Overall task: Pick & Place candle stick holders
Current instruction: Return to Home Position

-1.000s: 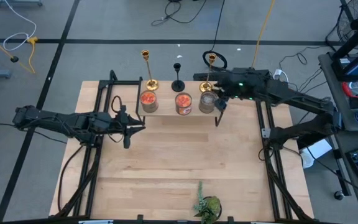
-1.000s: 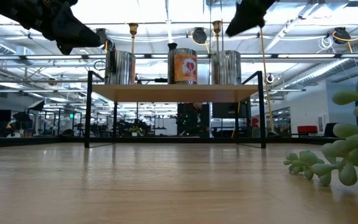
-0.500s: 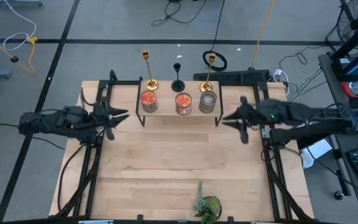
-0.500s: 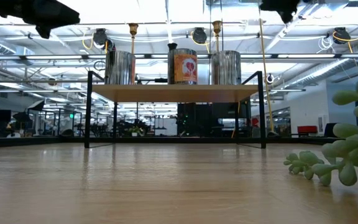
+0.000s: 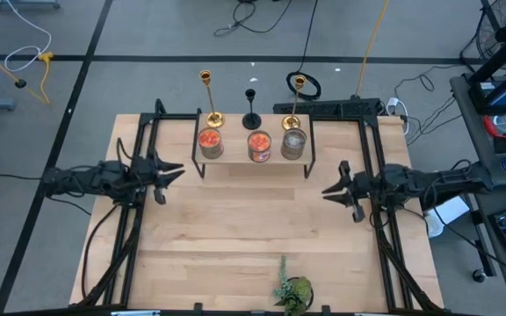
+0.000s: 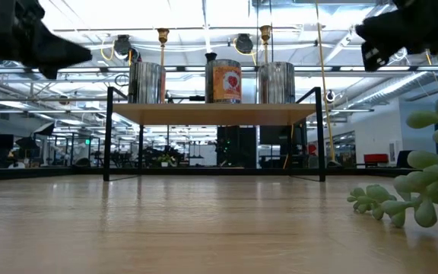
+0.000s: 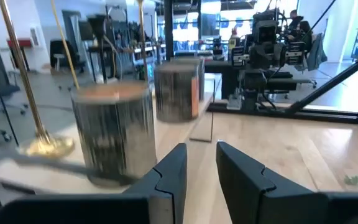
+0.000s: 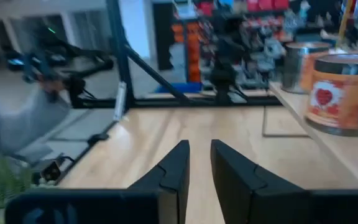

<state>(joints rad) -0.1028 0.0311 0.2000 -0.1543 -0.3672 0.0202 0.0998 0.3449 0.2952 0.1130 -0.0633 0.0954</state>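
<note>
Three candlestick holders stand on their round bases along the far edge of a small raised shelf [image 5: 253,163]: a gold one [image 5: 209,101] at the left, a shorter black one [image 5: 251,112] in the middle and a gold one [image 5: 295,104] at the right. My left gripper [image 5: 176,171] hovers left of the shelf, empty, with a narrow gap between its fingers [image 7: 173,165]. My right gripper [image 5: 328,190] hovers right of the shelf and a little nearer, empty, also with a narrow gap in its wrist view [image 8: 199,144].
Three metal cans stand on the shelf in front of the holders: two orange ones [image 5: 210,140] [image 5: 259,146] and a grey one [image 5: 293,143]. A small green plant [image 5: 292,290] sits at the table's near edge. Black frame rails [image 5: 148,140] run along both sides.
My right gripper has drawn back from the shelf's right end, beside the grey can and the right gold holder, toward the table's right edge and a little nearer. My left gripper has drawn back toward the table's left edge. The holders and cans have stayed in place.
</note>
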